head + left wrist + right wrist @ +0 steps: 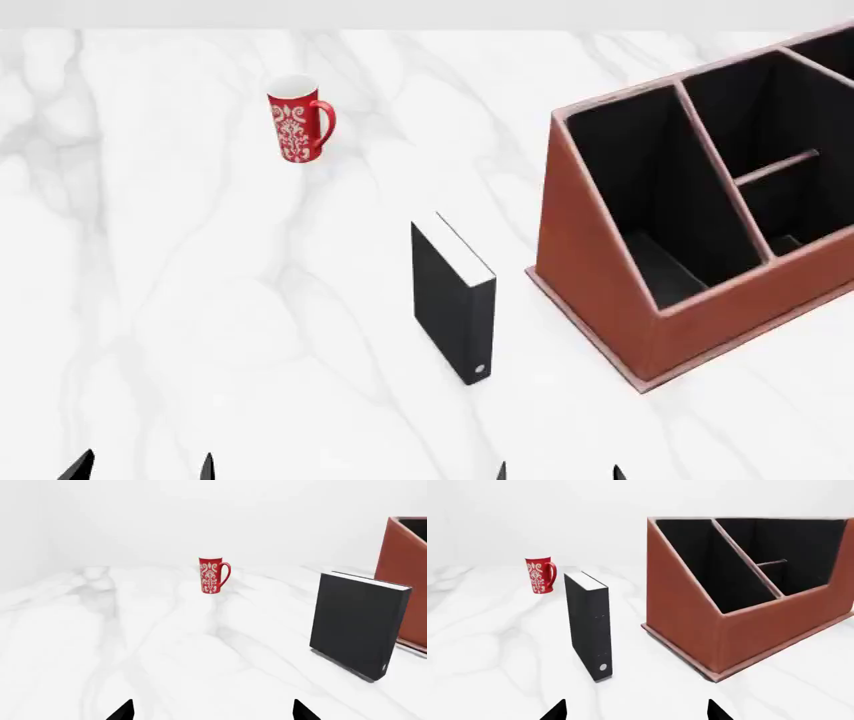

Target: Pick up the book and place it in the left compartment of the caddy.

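The thin black book [451, 300] stands upright on the marble table, white page edges up, a round white mark low on its spine; it also shows as the book [589, 630] and the book [357, 622]. Just right of it sits the reddish-brown caddy [607, 280], whose long left compartment [647, 190] is black-lined and holds nothing. The caddy [694, 625] fills the right half of the right wrist view. My left gripper [144, 468] and right gripper [558, 472] are open at the near edge, short of the book, holding nothing. Only the fingertips show.
A red patterned mug [298, 117] stands at the far left of the table, also seen as the mug [213, 575] and the mug [539, 575]. White marble tabletop [200, 300] spreads between the grippers and the book.
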You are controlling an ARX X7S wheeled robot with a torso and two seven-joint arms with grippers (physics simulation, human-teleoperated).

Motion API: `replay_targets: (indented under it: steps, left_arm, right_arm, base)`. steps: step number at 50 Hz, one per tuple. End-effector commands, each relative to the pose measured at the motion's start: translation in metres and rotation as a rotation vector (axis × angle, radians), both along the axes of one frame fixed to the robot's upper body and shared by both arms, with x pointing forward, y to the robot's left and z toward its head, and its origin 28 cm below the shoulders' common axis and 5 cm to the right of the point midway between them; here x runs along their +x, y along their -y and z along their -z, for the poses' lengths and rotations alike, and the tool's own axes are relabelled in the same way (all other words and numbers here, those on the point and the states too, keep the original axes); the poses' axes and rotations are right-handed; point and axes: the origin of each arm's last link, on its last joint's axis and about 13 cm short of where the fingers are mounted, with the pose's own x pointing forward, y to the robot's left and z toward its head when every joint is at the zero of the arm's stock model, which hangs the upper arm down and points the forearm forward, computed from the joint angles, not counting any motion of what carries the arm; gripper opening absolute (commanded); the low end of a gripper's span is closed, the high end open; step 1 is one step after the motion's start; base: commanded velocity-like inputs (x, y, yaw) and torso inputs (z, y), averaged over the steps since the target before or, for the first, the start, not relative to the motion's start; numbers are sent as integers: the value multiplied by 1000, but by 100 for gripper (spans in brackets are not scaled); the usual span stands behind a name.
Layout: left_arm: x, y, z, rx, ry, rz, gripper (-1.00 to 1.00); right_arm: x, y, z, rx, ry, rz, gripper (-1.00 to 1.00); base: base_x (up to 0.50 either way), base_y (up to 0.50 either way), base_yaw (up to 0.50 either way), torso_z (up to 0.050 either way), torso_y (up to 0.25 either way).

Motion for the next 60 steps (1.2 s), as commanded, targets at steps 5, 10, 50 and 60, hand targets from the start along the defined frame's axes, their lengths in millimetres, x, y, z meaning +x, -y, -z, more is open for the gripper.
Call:
replay_targets:
  steps: [5, 10, 50, 60]
  left_arm:
    - [-5, -1, -8, -32, 47, 7, 100]
    - [-8, -2, -8, -53, 27, 2, 100]
    - [-60, -11, -127, -83, 320, 26, 100]
    - [-61, -11, -129, -82, 325, 26, 100]
  right_arm:
    - [0, 0, 0, -21, 0, 7, 100]
    - [-9, -2, -2, -37, 5, 21, 100]
    - [-86, 32, -149, -33, 436, 241, 100]
    - [-88, 36, -152, -43, 437, 272, 100]
  base:
    - [0, 0, 0, 0, 0]
    - [0, 0, 0, 0, 0]
    - [0, 0, 0, 0, 0]
    - [0, 0, 0, 0, 0]
